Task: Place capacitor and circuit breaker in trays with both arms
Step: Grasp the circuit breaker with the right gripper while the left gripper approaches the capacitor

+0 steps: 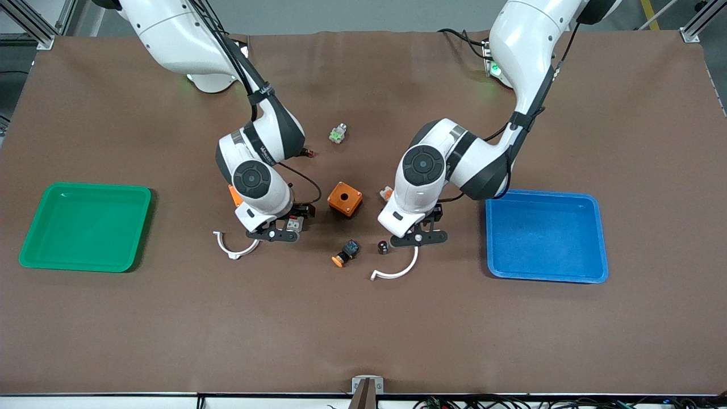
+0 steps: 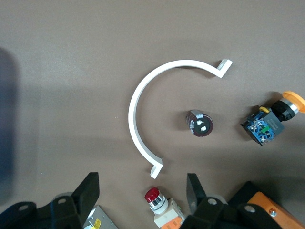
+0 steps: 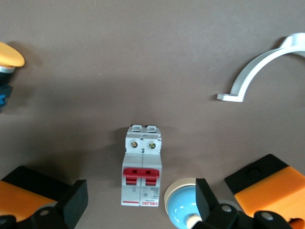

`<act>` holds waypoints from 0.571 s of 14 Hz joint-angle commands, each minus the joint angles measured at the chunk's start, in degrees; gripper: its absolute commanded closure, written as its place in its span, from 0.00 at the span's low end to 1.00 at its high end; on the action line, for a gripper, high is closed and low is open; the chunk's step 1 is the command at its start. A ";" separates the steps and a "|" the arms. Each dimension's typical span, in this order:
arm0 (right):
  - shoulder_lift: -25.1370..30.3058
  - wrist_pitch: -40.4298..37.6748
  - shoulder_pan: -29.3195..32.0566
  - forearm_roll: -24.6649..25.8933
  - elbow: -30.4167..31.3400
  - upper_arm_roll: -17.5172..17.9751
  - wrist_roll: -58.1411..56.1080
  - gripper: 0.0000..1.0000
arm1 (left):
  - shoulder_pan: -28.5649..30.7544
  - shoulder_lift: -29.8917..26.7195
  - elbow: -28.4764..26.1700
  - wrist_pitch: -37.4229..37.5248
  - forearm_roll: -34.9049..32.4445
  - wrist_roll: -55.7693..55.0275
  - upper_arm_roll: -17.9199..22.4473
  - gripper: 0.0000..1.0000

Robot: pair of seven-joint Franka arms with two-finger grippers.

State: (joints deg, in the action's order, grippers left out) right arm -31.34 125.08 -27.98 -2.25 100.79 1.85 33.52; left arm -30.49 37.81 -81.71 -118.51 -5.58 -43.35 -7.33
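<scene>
The right gripper (image 1: 282, 232) hangs with jaws spread wide, empty, over the circuit breaker (image 3: 142, 172), which lies flat on the table (red levers up). The left gripper (image 1: 419, 238) is likewise parted and holds nothing; the capacitor (image 2: 199, 123) lies free on the brown mat (image 1: 511, 329) just beside it, near a white curved clip (image 2: 143, 102) and what looks like an orange-capped switch (image 1: 346, 253).

The front view looks down from high across the table (image 1: 363, 329) at both arm bases. Each wrist view looks straight down at close range. The left wrist view and the front view share the capacitor (image 2: 199, 123) (image 1: 383, 247); the right wrist view shares the circuit breaker (image 3: 142, 165) (image 1: 293, 224).
</scene>
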 commanded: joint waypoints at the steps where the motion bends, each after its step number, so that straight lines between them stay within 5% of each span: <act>1: -0.91 0.86 -0.32 -0.30 -0.24 -0.27 1.02 0.00 | 0.07 -0.90 -0.29 -0.23 -0.92 0.10 0.21 0.17; 8: -2.67 1.92 0.20 -0.30 -0.24 -0.27 1.02 0.00 | 2.35 -1.60 -1.96 1.00 -1.10 1.77 0.21 0.18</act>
State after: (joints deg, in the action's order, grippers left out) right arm -33.20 126.24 -28.04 -2.25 100.79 1.46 33.59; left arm -28.98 37.77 -82.39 -118.26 -5.70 -42.73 -7.02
